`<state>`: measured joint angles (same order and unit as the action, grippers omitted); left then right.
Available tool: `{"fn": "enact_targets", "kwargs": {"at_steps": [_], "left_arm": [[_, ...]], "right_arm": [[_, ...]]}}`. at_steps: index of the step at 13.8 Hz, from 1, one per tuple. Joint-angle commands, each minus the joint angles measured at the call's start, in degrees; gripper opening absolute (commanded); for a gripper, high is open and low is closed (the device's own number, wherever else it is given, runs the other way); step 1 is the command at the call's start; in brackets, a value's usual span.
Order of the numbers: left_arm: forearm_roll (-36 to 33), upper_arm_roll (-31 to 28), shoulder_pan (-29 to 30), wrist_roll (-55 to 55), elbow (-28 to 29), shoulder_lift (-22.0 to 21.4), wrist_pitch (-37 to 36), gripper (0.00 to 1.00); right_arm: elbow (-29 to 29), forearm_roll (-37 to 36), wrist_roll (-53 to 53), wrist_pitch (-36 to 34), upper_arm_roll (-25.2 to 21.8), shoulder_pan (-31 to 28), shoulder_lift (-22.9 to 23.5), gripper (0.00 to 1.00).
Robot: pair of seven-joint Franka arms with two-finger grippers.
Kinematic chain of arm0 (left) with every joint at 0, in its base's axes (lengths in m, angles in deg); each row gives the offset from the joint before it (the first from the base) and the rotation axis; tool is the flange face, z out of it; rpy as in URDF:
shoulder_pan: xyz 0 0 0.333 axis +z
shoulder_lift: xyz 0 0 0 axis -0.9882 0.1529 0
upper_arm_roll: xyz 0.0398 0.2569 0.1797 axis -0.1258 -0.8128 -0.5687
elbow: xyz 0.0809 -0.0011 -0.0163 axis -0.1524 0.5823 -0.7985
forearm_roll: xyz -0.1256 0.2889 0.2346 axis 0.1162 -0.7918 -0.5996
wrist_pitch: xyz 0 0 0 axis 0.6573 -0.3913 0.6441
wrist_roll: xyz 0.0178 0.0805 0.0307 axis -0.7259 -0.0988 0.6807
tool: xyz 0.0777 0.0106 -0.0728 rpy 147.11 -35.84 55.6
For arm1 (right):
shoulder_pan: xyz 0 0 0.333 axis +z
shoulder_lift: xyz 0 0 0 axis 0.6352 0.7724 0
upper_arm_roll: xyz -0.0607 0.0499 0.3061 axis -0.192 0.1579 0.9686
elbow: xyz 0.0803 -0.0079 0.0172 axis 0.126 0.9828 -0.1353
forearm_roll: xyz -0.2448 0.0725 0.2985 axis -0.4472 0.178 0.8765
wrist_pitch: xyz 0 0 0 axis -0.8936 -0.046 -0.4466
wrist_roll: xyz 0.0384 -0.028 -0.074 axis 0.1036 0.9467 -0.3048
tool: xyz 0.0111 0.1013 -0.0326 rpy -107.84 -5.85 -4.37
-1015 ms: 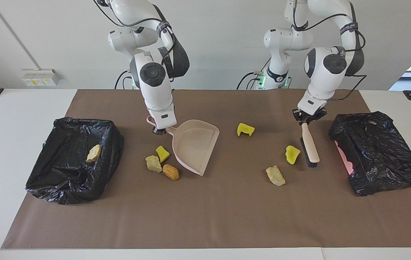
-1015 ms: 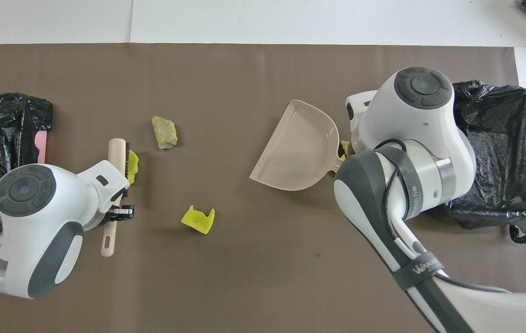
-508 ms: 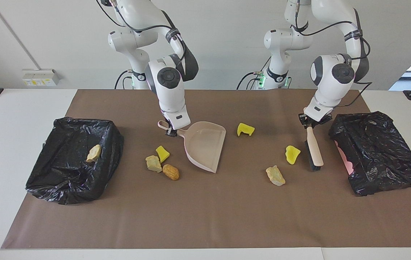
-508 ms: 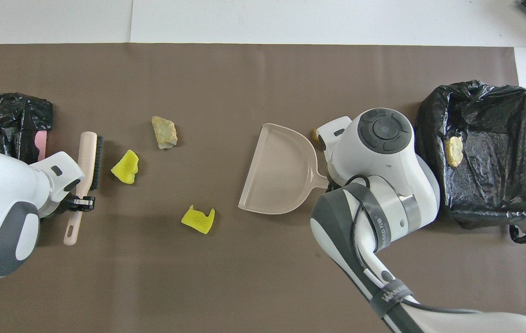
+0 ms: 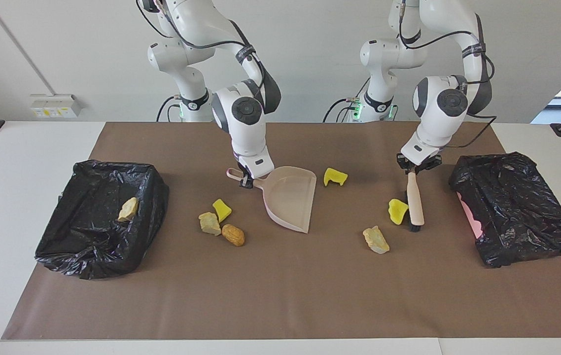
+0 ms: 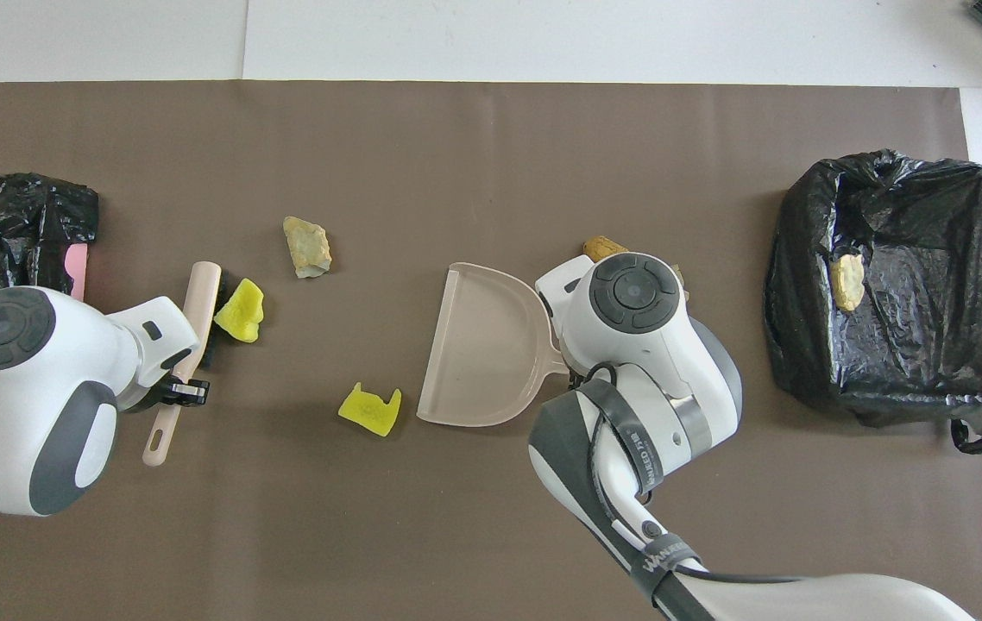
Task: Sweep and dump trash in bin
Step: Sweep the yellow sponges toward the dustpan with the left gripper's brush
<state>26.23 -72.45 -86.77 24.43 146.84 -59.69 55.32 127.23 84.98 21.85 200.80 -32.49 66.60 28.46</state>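
Brown-covered worktop [image 5: 280, 296]: at frame right, left tool [image 5: 416, 166] pinches the brush [image 5: 414, 199] touching a yellow scrap [image 5: 397, 210]; mid-frame, right tool [image 5: 246, 180] pinches the dustpan [image 5: 290, 197]. Sweeping should stay low, toward the pan's lip.

Seven trash scraps. Yellow notched chunk [image 5: 334, 176] mid-mat. Yellow chunk [image 5: 398, 210] touching the brush [image 5: 414, 202], beige lump [image 5: 375, 240] near it, farther from the robots. Cluster toward the right arm's end: yellow piece [image 5: 221, 209], beige stone [image 5: 209, 223], orange-brown lump [image 5: 233, 234], touching. One beige scrap [image 5: 128, 209] inside the black-lined bin [image 5: 88, 246].
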Motion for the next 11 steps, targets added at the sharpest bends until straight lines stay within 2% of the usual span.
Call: {"fn": "enact_targets", "kwargs": {"at_steps": [1, 5, 8, 11], "left_arm": [[0.0, -0.5, -3.7, -0.4, 1.0, -1.5, -0.6, 0.0], [6.5, -0.5, -10.1, -0.3, 1.1, -1.4, -1.9, 0.0], [8.1, -0.5, -15.9, 0.5, 0.7, -1.5, -1.9, 0.0], [8.1, -0.4, -16.8, 6.0, -2.4, -0.7, -5.5, 0.0]], "right_arm": [[0.2, -0.9, 0.5, 0.6, 0.2, -0.4, -0.3, 0.0], [0.1, -0.9, 1.2, 0.6, 0.2, -0.4, -0.3, 0.0], [0.1, -0.9, 1.4, 0.5, 0.2, -0.4, -0.3, 0.0], [0.1, -1.0, 1.4, 0.5, 0.2, -0.4, -0.3, 0.0]]}}
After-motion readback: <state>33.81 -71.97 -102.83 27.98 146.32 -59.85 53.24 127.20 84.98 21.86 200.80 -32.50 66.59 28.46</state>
